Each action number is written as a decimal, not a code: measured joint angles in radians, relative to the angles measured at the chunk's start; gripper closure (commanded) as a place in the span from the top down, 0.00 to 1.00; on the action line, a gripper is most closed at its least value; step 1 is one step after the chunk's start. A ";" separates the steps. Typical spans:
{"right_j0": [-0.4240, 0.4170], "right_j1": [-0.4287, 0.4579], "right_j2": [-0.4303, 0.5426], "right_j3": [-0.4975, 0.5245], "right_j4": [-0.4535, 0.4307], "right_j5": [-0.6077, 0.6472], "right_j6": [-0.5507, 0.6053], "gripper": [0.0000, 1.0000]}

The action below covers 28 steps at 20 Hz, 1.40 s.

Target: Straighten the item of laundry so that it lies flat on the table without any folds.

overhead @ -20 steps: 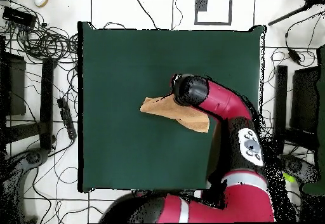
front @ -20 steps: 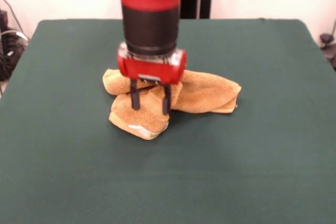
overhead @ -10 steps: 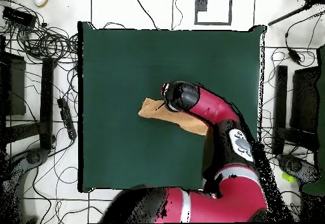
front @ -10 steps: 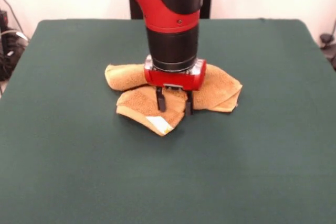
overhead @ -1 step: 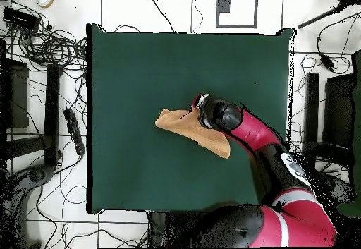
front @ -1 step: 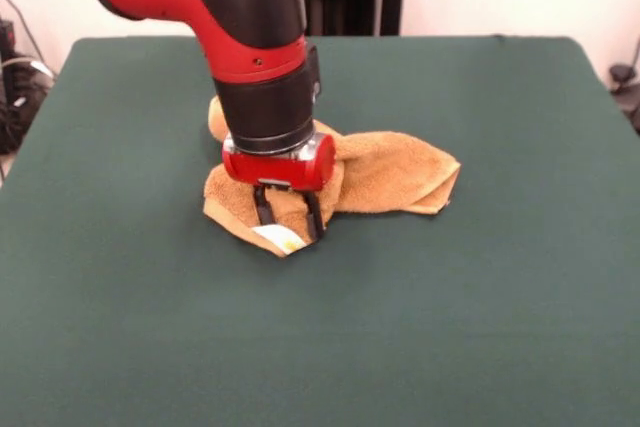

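Crumpled orange hand towel (front @ -1 step: 385, 172) mid green worktop (front @ -1 step: 500, 297).
Gripper (front @ -1 step: 288, 218) low on towel's 7 o'clock fold beside white tag (front @ -1 step: 275, 237), fingers parted, pinch unclear: cannot tell.

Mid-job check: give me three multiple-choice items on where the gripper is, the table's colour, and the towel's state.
1. Where is the gripper?
A. down at the near end of the towel
B. high above bare table
C. off the table's edge

2. What colour is the table?
A. white
B. dark green
C. red

3. How does the towel lie?
A. flat, no folds
B. bunched and folded over itself
C. hanging off the table

Answers:
1 A, the front view shows the fingers straddling the fold by the white tag.
2 B, both views show green cloth.
3 B, layers overlap in the front view and the overhead shape is narrow and uneven.
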 measured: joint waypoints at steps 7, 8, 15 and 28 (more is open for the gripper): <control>0.001 -0.005 0.008 -0.001 -0.077 -0.023 0.000 1.00; 0.000 -0.006 0.010 -0.001 -0.087 -0.026 0.000 1.00; -0.021 -0.008 0.037 0.000 -0.148 -0.029 0.000 1.00; -0.072 -0.004 0.092 0.002 -0.196 -0.025 0.000 1.00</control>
